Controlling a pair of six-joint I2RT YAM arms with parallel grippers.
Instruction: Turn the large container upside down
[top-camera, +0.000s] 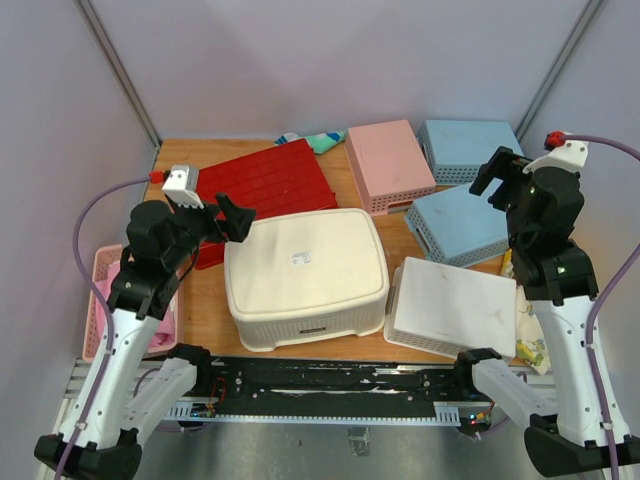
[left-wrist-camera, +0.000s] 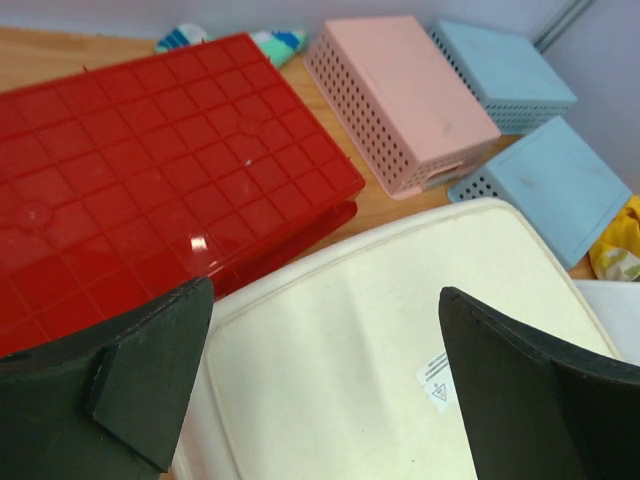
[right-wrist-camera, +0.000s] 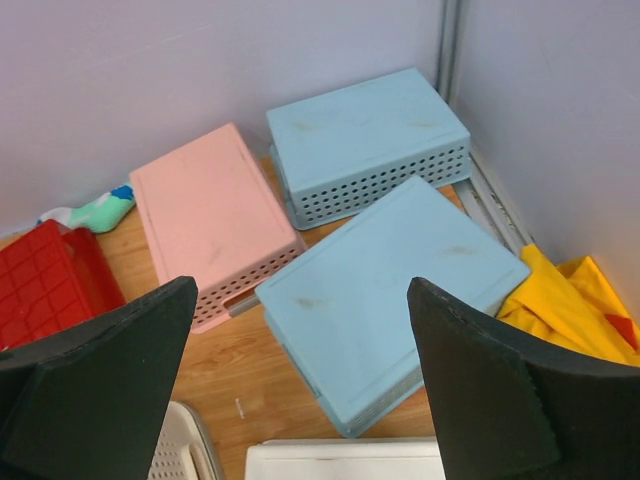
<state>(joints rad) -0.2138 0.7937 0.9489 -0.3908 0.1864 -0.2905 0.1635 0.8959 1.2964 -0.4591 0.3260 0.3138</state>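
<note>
Cream perforated plastic basket lies base-up just below the left gripper, jaws spread; right gripper jaws spread, empty. Levering it over could shove the neighbouring red gridded plastic tray.

The large container, a deep cream plastic basket with rounded corners and perforated walls, rests base-up (a small white sticker shows on top) near the middle of the table, slightly toward 6 o'clock. Its handle slot faces 6 o'clock.
</note>
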